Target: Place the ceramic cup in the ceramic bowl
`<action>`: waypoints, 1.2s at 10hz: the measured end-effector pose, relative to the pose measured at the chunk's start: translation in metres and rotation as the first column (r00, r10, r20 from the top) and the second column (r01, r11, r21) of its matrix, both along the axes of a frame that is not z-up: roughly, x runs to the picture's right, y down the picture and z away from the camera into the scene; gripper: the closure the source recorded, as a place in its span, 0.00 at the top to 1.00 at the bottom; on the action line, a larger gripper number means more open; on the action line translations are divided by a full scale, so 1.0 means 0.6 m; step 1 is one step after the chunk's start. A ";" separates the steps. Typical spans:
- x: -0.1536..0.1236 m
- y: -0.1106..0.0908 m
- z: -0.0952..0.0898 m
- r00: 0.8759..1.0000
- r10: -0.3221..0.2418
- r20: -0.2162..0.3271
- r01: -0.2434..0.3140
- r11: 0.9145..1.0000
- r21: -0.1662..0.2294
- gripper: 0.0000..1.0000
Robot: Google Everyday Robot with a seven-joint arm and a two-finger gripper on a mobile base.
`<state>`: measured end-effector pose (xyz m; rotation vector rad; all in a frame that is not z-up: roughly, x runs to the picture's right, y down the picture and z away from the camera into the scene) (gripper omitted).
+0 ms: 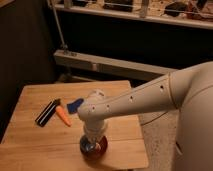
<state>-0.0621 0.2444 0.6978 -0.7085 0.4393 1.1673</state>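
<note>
The reddish-brown ceramic bowl sits near the front edge of the wooden table. My gripper points straight down into the bowl, and the wrist hides most of the bowl's inside. A light-blue patch at the bowl's left inner side, under the gripper, looks like the ceramic cup. I cannot tell whether it rests in the bowl or is still held.
A flat dark-blue piece, an orange carrot-shaped object and a black rectangular object lie left of the table's centre. The table's right edge is close to the bowl. A metal rack stands behind the table.
</note>
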 end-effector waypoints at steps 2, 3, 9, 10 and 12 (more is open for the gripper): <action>-0.007 0.001 -0.001 1.000 -0.013 0.016 0.013 1.000 -0.001 0.31; -0.009 0.000 0.000 1.000 -0.017 0.019 0.017 1.000 0.002 0.43; -0.012 -0.001 -0.003 0.998 -0.061 -0.001 0.061 0.998 0.012 0.80; -0.012 -0.001 -0.004 0.998 -0.064 -0.006 0.064 0.998 0.010 0.80; -0.012 0.001 -0.004 0.998 -0.066 -0.022 0.066 0.998 0.002 0.80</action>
